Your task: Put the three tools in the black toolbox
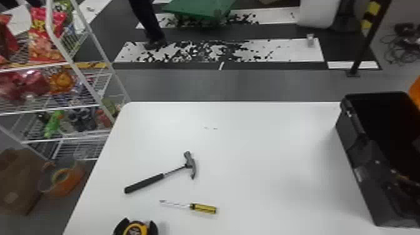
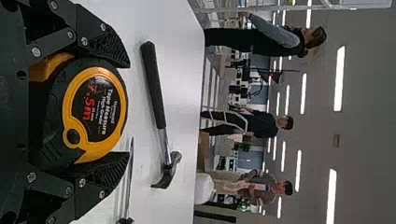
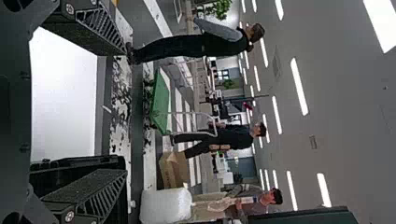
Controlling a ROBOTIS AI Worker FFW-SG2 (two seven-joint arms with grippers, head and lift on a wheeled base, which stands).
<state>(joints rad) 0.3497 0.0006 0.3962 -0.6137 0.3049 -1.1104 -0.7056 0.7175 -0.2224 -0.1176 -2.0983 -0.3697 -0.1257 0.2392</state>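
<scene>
At the head view's bottom edge, my left gripper (image 1: 139, 221) is shut on the black-and-yellow tape measure (image 1: 135, 229). In the left wrist view the same gripper (image 2: 129, 110) has a finger pressed to either side of the tape measure (image 2: 95, 108). Beyond it on the table lie the hammer (image 1: 150, 182), also seen there (image 2: 155, 88), and the yellow-handled screwdriver (image 1: 203, 208), its shaft (image 2: 129, 177) near one fingertip. The black toolbox (image 1: 359, 156) stands open at the table's right. My right gripper (image 3: 126, 113) is open and holds nothing, one finger in front of the toolbox (image 3: 77, 163).
The white table (image 1: 265, 140) stretches between the hammer and the toolbox. A wire rack (image 1: 67, 106) with snack bags stands past the table's left edge. An orange object (image 1: 415, 92) is at the right beside the toolbox. A striped post (image 1: 368, 28) rises from the floor behind.
</scene>
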